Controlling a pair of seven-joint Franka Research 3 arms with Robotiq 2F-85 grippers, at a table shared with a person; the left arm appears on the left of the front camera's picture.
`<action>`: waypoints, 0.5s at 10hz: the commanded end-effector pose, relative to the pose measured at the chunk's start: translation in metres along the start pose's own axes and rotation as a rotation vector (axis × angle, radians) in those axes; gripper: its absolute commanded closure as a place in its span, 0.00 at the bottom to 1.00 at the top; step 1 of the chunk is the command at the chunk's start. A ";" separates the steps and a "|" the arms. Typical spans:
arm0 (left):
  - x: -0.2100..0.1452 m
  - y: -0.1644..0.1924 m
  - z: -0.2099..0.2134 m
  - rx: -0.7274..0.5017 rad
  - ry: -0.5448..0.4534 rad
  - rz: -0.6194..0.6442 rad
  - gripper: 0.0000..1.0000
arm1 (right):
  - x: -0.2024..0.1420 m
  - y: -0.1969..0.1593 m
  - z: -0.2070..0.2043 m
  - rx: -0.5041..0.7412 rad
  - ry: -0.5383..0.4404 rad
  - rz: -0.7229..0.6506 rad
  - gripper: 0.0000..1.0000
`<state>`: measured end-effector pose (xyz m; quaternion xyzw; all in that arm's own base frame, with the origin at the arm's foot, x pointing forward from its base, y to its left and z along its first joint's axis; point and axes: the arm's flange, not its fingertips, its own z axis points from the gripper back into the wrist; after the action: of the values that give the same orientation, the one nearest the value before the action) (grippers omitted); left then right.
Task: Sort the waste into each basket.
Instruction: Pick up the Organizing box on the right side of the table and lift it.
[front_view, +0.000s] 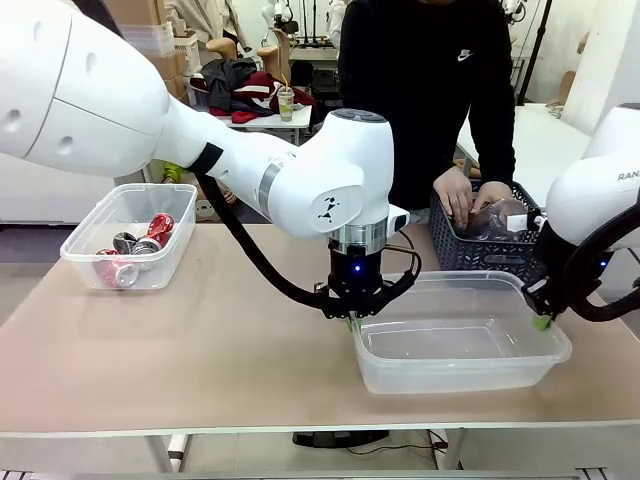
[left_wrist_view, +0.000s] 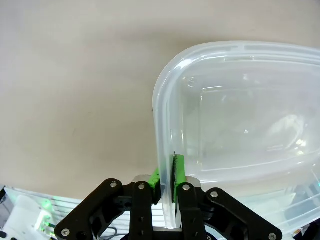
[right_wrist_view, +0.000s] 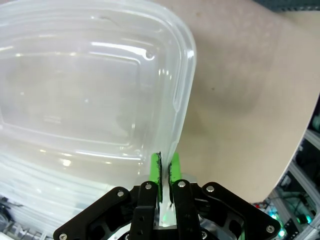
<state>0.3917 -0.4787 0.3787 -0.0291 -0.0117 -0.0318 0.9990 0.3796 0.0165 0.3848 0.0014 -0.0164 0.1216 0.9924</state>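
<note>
Repositioning seems the step: front view, lower right, left gripper and right gripper pinch the empty tub; cans sit far left. Left wrist view, bottom centre: jaws clamped on its wall. Right wrist view: likewise. Next, lift evenly together.

We are looking across a tan table into a cluttered room: a white table behind is holding piled clothes and a cup, another white surface is standing at the right, and boxes are sitting far left.
</note>
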 end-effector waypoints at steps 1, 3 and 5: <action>-0.007 0.000 0.009 -0.007 -0.039 0.007 1.00 | -0.009 0.014 -0.002 0.013 -0.022 0.061 1.00; -0.017 0.013 0.036 0.004 -0.067 -0.016 1.00 | -0.015 0.031 0.032 0.012 0.016 0.039 1.00; -0.030 0.044 0.076 0.054 -0.093 0.002 1.00 | -0.017 0.051 0.079 -0.018 0.002 0.066 1.00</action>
<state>0.3736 -0.4538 0.4336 -0.0172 -0.0385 -0.0286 0.9987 0.3552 0.0448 0.4365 -0.0071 -0.0235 0.1442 0.9893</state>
